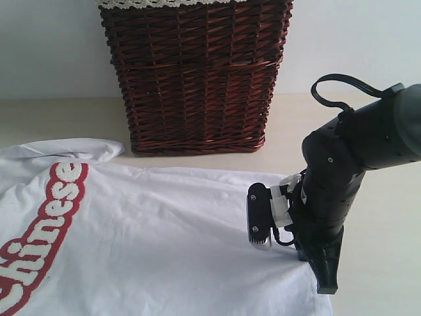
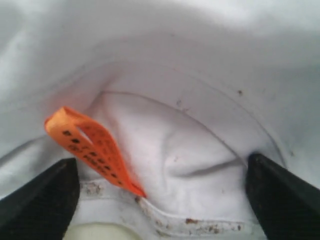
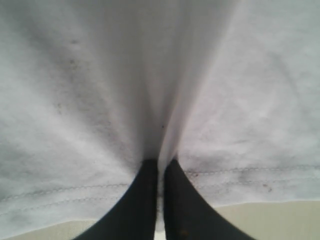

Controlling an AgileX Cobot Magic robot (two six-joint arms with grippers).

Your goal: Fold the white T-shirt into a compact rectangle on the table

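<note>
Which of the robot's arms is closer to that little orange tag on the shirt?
Left. The orange tag lies between its open jaws; the right jaws pinch the T-shirt hem.

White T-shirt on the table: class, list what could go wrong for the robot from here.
1. The right gripper pinches only a narrow bit of hem on the white T-shirt; it may slip out under tension.
2. The left gripper stands open around the collar beside the orange tag; closing there, it might catch the tag alone.

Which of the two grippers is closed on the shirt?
The right gripper: it pinches the shirt at its hem, while the left gripper stands open.
</note>
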